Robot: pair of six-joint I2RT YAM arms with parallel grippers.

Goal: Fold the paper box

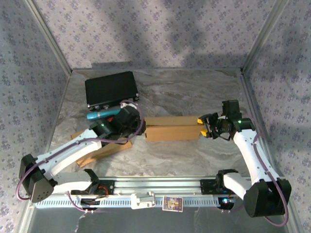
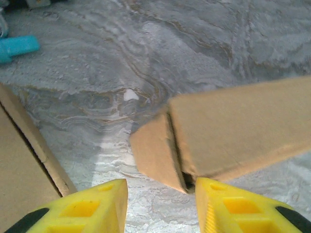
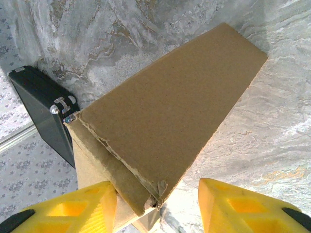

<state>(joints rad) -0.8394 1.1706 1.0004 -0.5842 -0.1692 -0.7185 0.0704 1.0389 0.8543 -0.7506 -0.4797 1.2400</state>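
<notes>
So, paper box (image 1: 172, 127): long carton, left end flap open, lying flat mid-table, between both grippers
Left gripper (image 2: 161, 188): at the box's left end, jaws open, rounded end flap just ahead
Right gripper (image 3: 155, 191): jaws open astride the right end, one finger touching cardboard, the other clear
Flat cardboard sheet (image 1: 104, 149): under the left arm
Black case (image 1: 111, 89): back left, close to the box's left end

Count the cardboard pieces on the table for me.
2. The long folded box lies mid-table. A flat cardboard sheet lies at the left, partly under the left arm, so another piece could be hidden there.
</notes>
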